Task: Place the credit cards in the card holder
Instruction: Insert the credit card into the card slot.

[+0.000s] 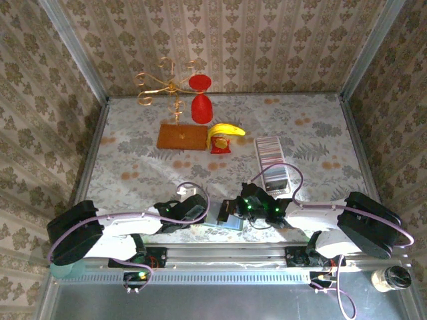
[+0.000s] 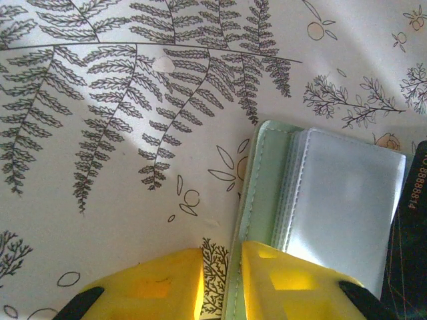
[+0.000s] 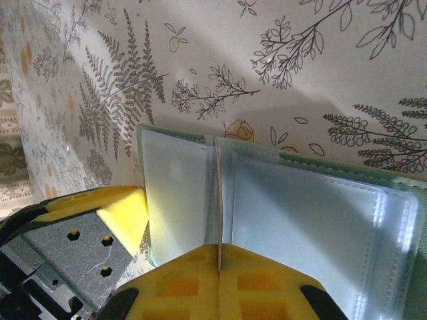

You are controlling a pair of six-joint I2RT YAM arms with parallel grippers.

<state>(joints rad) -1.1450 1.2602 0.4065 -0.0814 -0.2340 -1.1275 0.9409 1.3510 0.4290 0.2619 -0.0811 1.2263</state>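
We see patterned wallpaper walls (image 1: 233,40) closing in a table under a fern-and-flower tablecloth (image 1: 133,167). At the near edge lies the open card holder (image 3: 307,220), pale green with clear inner panels. Our right gripper (image 3: 219,257) is clamped on one thin credit card (image 3: 217,200), seen edge-on above the line between the two panels; we cannot tell whether it touches them. Our left gripper (image 2: 220,267) has its fingers narrowly apart, one of them lying over the holder's green edge. Farther back, the remaining credit cards (image 1: 270,150) sit in a row in a clear tray (image 1: 258,163), near a banana (image 1: 225,131), a red goblet (image 1: 201,107) and a brown board (image 1: 181,137).
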